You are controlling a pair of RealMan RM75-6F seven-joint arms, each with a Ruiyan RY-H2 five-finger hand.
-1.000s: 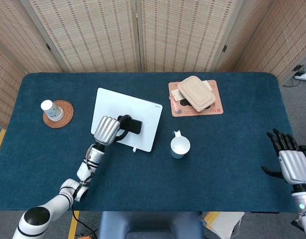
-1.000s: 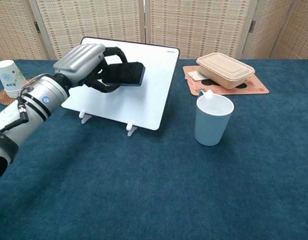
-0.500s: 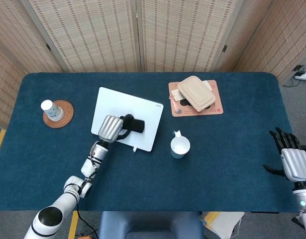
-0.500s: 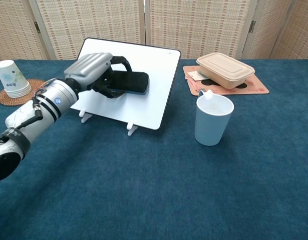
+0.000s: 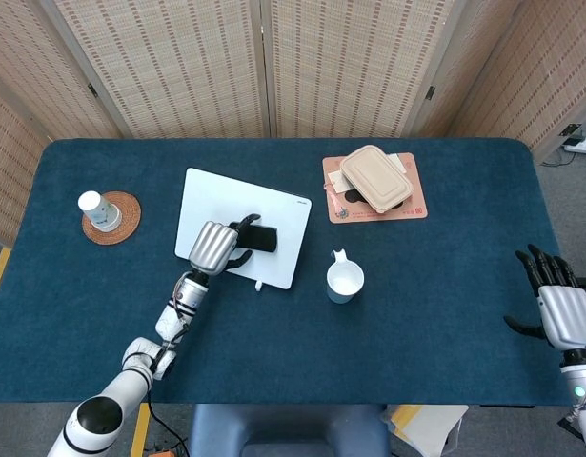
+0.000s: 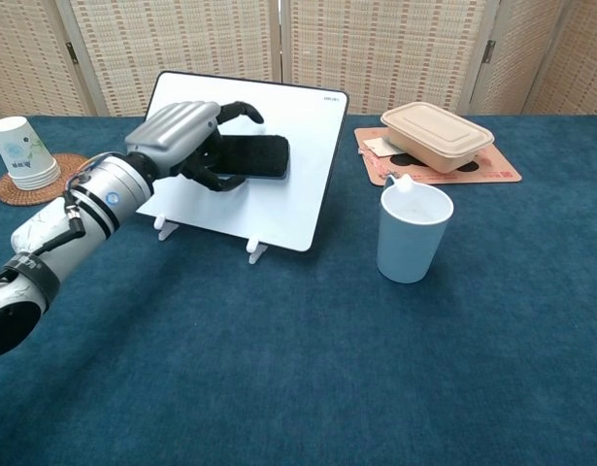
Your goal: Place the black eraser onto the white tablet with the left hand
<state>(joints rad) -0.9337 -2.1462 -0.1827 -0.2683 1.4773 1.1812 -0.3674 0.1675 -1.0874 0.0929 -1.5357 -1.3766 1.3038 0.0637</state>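
The black eraser [image 5: 260, 238] [image 6: 253, 156] lies flat on the white tablet [image 5: 275, 211] [image 6: 298, 184], near its middle. My left hand [image 5: 212, 246] [image 6: 178, 135] sits at the eraser's left end with its fingers [image 6: 242, 109] lifted off the top of it and spread; the thumb stays just below the eraser's near edge. Nothing is held. My right hand [image 5: 558, 307] hangs at the table's far right edge, fingers apart and empty, seen only in the head view.
A white cup [image 5: 345, 281] [image 6: 413, 233] stands right of the tablet. A beige lidded box [image 5: 375, 178] [image 6: 436, 129] rests on an orange mat behind it. Stacked paper cups [image 5: 99, 210] [image 6: 20, 153] sit on a coaster at far left.
The left hand lowered the eraser onto the tablet, then its fingers lifted off the eraser's top and spread. The right hand barely moved.
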